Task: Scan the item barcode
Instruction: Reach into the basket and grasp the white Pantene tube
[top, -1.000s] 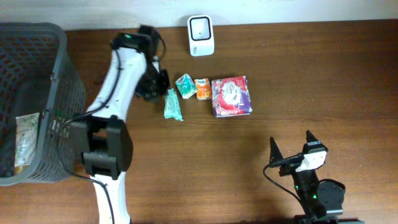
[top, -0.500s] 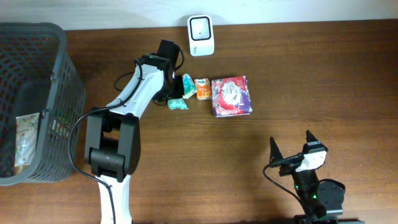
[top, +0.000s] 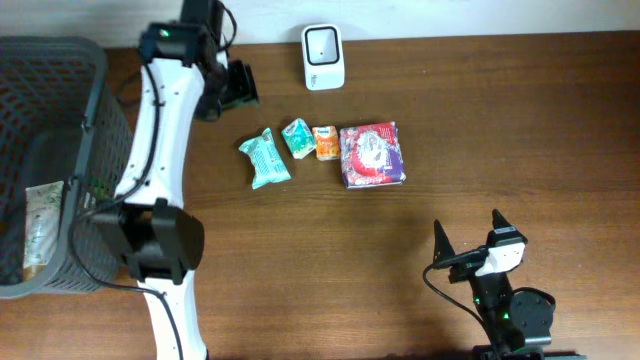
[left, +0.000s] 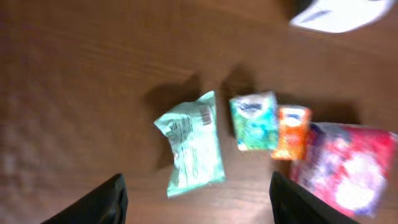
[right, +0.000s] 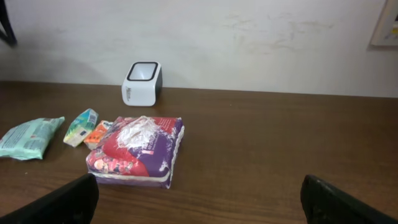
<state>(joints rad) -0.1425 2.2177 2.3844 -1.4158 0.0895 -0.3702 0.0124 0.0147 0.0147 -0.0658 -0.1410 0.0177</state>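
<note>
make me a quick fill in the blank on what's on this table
The left gripper is open and holds ____. Between the small teal packet and the red pack lies the ____ packet. In the overhead view the basket stands at the ____ edge.
Missing: nothing; orange; left.

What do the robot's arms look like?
The left arm has long white links, chunky black joints and a thin black cable alongside. The right arm is mostly black with a white block, a small green light, a looping cable and pointed black jaws.
</note>
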